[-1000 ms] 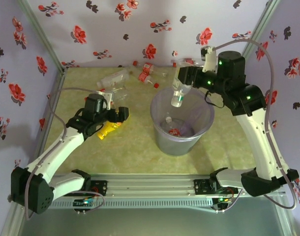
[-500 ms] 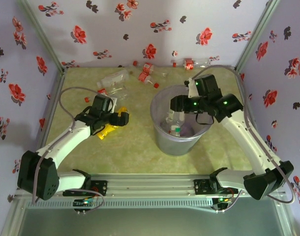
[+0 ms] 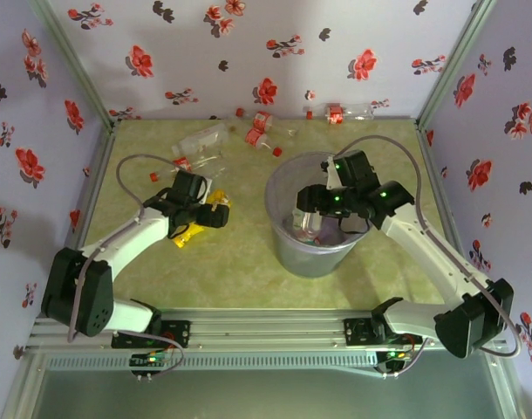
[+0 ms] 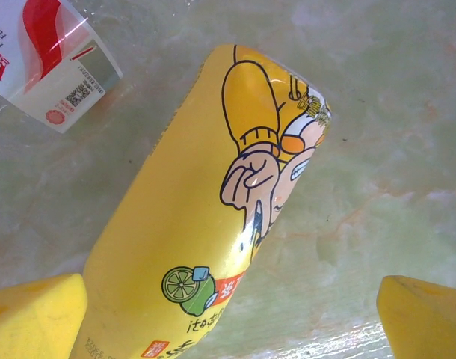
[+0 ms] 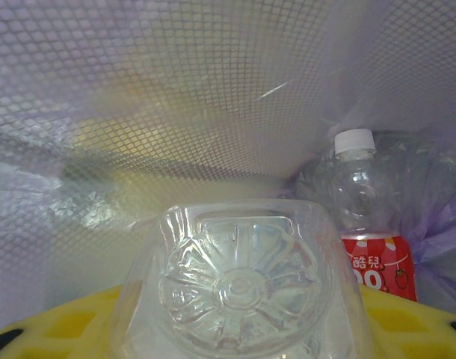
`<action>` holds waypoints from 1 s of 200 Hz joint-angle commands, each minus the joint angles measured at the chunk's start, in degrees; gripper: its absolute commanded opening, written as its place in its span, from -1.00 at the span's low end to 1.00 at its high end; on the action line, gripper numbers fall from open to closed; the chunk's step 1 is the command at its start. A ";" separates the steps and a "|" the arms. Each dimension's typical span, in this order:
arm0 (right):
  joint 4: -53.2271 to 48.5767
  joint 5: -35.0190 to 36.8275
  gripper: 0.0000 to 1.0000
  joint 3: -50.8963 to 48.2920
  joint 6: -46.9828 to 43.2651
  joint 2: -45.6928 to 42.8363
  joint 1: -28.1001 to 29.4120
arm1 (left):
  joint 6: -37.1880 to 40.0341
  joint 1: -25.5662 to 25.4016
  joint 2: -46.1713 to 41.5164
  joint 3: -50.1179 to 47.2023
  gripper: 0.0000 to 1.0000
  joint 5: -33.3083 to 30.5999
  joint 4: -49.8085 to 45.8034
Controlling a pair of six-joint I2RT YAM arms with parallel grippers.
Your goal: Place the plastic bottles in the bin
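Bin: translucent round bucket [image 3: 311,258], centre-right on the green tabletop [image 3: 248,271], with bare floor to its front and left.
Far edge: loose bottles [image 3: 259,127] lie along the foot of the floral back wall [image 3: 205,52].
Right gripper [image 3: 310,203]: lowered inside the bin, clamped on a clear bottle [image 5: 241,288] whose base faces outward, close to the mesh-patterned wall.
Bin contents: a white-capped bottle [image 5: 368,224] with a red label stands just right of the held one.
Left gripper [image 3: 215,210]: spread wide, holding nothing. Its yellow pads [image 4: 34,318] flank the yellow bottle [image 4: 205,217]; the right pad is clear of it, and contact at the left pad cannot be told.
Yellow bottle: lying on the tabletop left of the bin, apart from it, with a red-white labelled bottle [image 4: 52,63] just beside it.
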 commanded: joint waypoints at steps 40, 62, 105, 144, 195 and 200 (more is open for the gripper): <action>0.56 2.02 0.12 -1.93 -0.24 3.05 1.05 | 1.35 0.43 3.33 0.08 0.99 -1.50 -0.29; 0.19 2.57 0.30 -1.33 -0.76 3.11 1.05 | 1.40 0.46 4.27 0.13 0.99 -1.69 -0.43; -1.56 3.36 0.54 1.01 -2.73 3.27 1.06 | 1.22 0.38 5.93 0.08 0.99 -1.74 -0.28; -4.68 5.22 0.55 4.95 -5.10 2.56 0.44 | 0.49 0.44 5.26 0.16 0.99 -1.73 -2.12; -6.19 6.39 0.55 9.09 -7.15 1.40 -1.91 | -0.64 0.45 0.76 -0.12 0.99 -2.10 -7.99; -6.12 6.43 0.55 9.30 -7.29 1.35 -2.09 | -0.95 0.45 0.42 -0.34 0.99 -2.20 -8.37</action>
